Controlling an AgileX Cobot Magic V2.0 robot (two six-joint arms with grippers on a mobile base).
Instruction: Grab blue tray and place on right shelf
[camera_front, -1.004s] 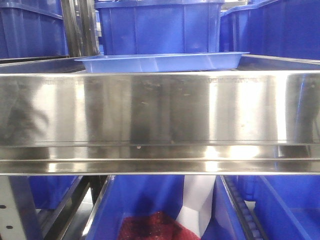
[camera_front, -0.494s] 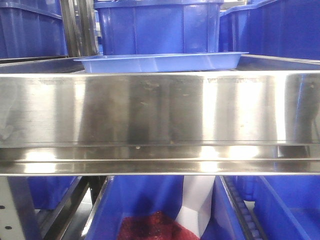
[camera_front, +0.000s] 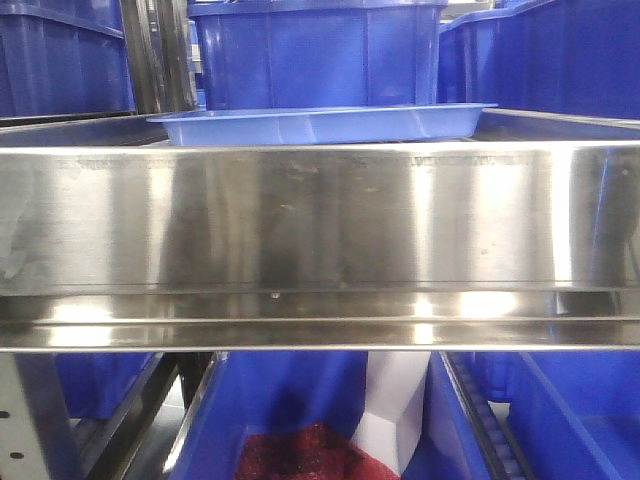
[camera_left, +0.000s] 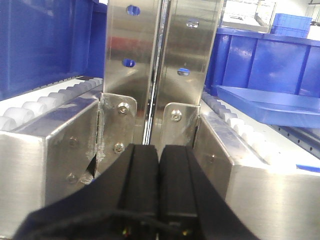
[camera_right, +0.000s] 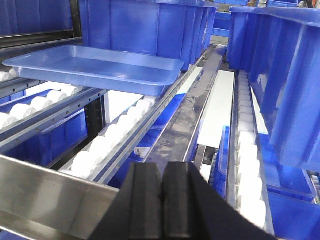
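Tray (camera_front: 320, 124) unmoved on shelf (camera_front: 320, 215) rollers since a second ago; left gripper (camera_left: 159, 167) and right gripper (camera_right: 161, 192) clenched, empty. Placement looks done.

Place: warehouse/storeroom | Evidence: steel roller racks (camera_right: 120, 135); rows of deep blue storage bins (camera_front: 315, 55)

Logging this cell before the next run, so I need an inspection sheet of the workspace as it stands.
Surface: steel shelf with white roller tracks.
Job's things: blue tray resting on the rollers, untouched.
Clutter: deep blue bins behind the tray; red mesh in a lower bin.
Grippers: left gripper and right gripper shut, empty, short of the tray.
Cables: nothing seen.
Surroundings: more blue bins to the right.
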